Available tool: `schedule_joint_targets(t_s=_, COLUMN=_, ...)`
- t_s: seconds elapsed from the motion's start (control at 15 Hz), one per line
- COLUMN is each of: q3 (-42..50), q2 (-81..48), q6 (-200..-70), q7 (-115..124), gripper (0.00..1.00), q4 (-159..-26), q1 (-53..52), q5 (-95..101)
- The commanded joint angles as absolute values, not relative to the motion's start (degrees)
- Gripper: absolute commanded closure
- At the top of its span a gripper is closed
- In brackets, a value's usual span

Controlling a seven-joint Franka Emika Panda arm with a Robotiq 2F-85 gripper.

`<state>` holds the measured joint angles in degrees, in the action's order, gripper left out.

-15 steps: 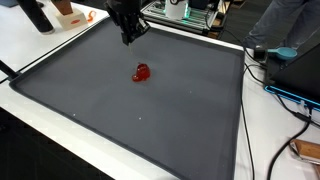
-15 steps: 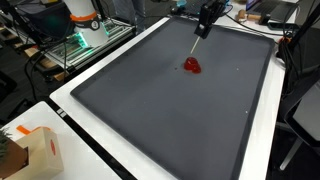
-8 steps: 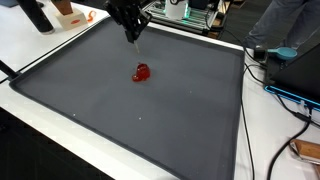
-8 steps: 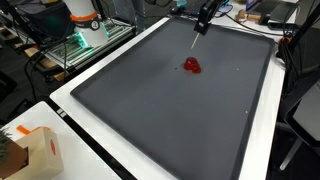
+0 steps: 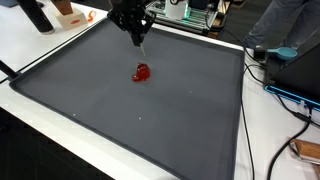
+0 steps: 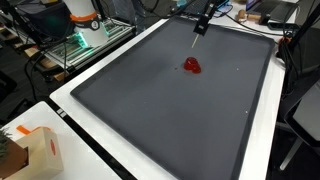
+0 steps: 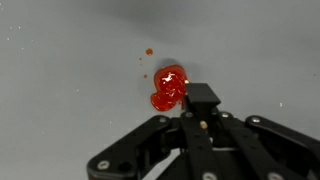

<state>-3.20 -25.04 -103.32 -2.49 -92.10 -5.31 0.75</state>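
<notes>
A glossy red blob lies on the dark grey mat, with a few tiny red specks beside it. In both exterior views my gripper hangs above the mat's far part, behind the blob and clear of it. Its jaws are shut on a thin stick that slants down toward the mat. In the wrist view the blob sits just past the gripper, and the gripper's dark tip partly covers the blob's edge.
The mat has a raised black rim on a white table. A dark bottle and orange-and-white items stand at one corner, a small box at another. Cables lie along one side.
The gripper has shifted slightly sideways and come down a little with the stick. The red blob has not moved.
</notes>
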Motion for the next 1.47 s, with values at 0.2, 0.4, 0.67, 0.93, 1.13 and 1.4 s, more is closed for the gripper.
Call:
schedule_joint_targets(t_s=0.2, q3=-4.52, q2=-23.61, q6=-109.77, q7=-9.94, gripper=0.97, q4=-97.16, q1=-4.49, q5=0.93)
schedule_joint_targets(t_s=0.4, q3=-5.09, q2=-23.97, q6=-110.74, q7=-12.16, gripper=0.97, q4=-97.9, q1=-4.53, q5=0.76)
schedule_joint_targets(t_s=0.67, q3=-5.0, q2=-24.64, q6=-112.86, q7=-12.91, gripper=0.97, q4=-98.59, q1=-4.95, q5=2.46)
schedule_joint_targets(t_s=0.93, q3=-4.82, q2=-25.08, q6=-114.63, q7=-13.03, gripper=0.97, q4=-99.03, q1=-4.96, q5=3.56)
schedule_joint_targets(t_s=1.13, q3=-4.88, q2=-25.53, q6=-115.27, q7=-13.16, gripper=0.97, q4=-99.28, q1=-4.91, q5=4.12)
schedule_joint_targets(t_s=1.4, q3=-5.05, q2=-26.32, q6=-115.92, q7=-13.58, gripper=0.97, q4=-99.28, q1=-4.63, q5=4.03)
